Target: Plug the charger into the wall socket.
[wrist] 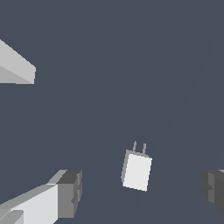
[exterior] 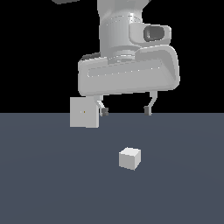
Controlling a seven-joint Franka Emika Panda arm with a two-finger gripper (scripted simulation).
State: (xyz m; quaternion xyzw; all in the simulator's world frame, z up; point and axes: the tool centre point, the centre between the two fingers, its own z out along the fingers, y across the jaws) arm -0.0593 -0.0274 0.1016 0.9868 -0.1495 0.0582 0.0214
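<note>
Charger (exterior: 130, 158): small white cube, sits flat on the dark blue-grey bench (exterior: 183, 183), out in the open, nothing touching it. Wrist view shows the charger (wrist: 137, 171) with two thin prongs sticking out of one end; the prongs lie level with the bench surface, not pointing up. Prongs not visible in the exterior view, too small or hidden.

Wall socket (exterior: 84, 112): upright flat pale-grey square block, taller than the charger, tiny yellowish dot mid-face. Hangs above the bench farther back and toward the exterior view's left of the charger, well apart from it. In the wrist view only a pale-grey slab corner shows at the frame edge, likely the wall socket (wrist: 16, 66); the face dot is not visible there.

Claw (exterior: 126, 110): spread wide, holding nothing. Both fingertips (exterior: 104, 111) are dark and hang in the air above the bench, behind and higher than the charger. One finger overlaps the socket's edge in the exterior view; contact cannot be told. In the wrist view the claw (wrist: 144, 192) has its two dark pads at opposite sides of the frame, with the charger lying between them but below, on the bench, not touched by either pad.

Arm body (exterior: 127, 57): light grey, fills the upper middle of the exterior view against black background.
</note>
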